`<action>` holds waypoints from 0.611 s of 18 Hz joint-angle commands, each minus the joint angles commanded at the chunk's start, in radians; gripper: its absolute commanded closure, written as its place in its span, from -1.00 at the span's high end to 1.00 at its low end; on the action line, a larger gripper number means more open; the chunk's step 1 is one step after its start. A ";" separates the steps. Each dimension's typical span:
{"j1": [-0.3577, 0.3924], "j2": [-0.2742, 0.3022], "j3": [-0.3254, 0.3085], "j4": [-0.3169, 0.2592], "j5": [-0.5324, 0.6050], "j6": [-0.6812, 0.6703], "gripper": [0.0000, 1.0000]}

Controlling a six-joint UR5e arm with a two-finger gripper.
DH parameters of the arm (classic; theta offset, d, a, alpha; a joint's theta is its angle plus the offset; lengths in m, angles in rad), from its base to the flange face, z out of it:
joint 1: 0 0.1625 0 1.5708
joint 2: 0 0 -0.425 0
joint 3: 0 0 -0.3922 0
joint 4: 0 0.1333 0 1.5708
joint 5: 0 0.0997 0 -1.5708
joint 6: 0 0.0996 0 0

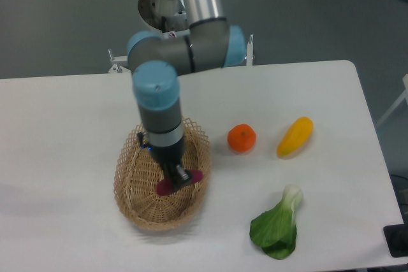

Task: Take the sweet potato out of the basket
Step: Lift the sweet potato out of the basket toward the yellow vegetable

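In the fixed camera view, the sweet potato [180, 181] is being gripped across its middle by the gripper [180, 175], whose two fingers are being kept closed on it, so that a magenta end is showing on each side of the dark fingertips. The tuber is being held roughly level over the right half of the basket [137, 205]; whether it is touching the weave beneath cannot be told. The wicker basket is being carried by the white table [64, 132] toward its front-left part, with its lacy rim partly hidden behind the grey and blue wrist of the UR5e arm [158, 103], which is being held nearly upright above the basket's back edge. To the right of the basket, near the middle of the table, an orange [241, 138] is lying apart from everything else. Further toward the right edge, a yellow oblong vegetable [295, 136] is lying tilted, well apart from the orange. Near the front-right corner, a bok choy [276, 226] is lying with its pale stem pointing toward the back.
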 joint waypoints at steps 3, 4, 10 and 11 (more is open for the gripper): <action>0.072 0.009 0.052 -0.060 -0.021 0.002 -0.19; 0.101 0.018 0.066 -0.084 -0.035 0.003 -0.19; 0.239 0.048 0.095 -0.178 -0.072 0.158 -0.20; 0.261 0.055 0.095 -0.186 -0.080 0.182 -0.19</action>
